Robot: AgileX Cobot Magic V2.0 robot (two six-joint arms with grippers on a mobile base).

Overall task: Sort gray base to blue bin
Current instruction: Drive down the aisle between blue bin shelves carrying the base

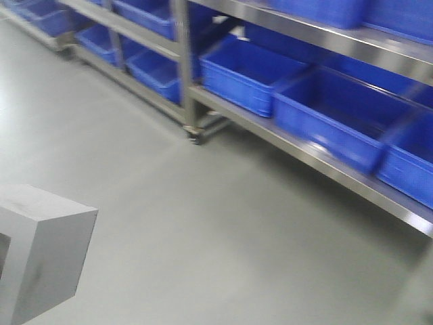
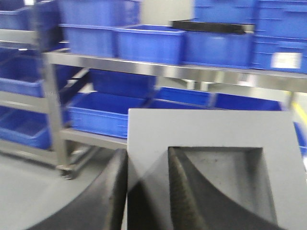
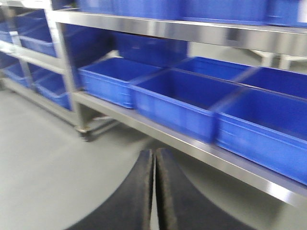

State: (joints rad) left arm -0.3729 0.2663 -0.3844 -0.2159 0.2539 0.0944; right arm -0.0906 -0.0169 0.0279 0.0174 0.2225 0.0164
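The big, deep, bright-blue plastic bins sit in a row on the low shelf. In the front view they run from about 11 o'clock across to 3 o'clock. The ones I can see into look empty, and I cannot tell which one is meant for the drop. The small, dull gray base, a block with a square dip in one face, is not in any bin yet. It is held up at about 8 o'clock in the front view, well apart from the shelf. The left gripper is clamped on it, with one black finger outside the block's wall and the other inside the dip, so the wall is pinched between them. The right gripper has its two black fingers pressed flat together and holds nothing. So I think the picking up is done. What is left is to carry the block to a bin and let go. The floor is smooth and pale gray. The shiny metal rack stands on a small wheel, and more blue bins sit on a higher shelf. All the pictures are a bit smeary.
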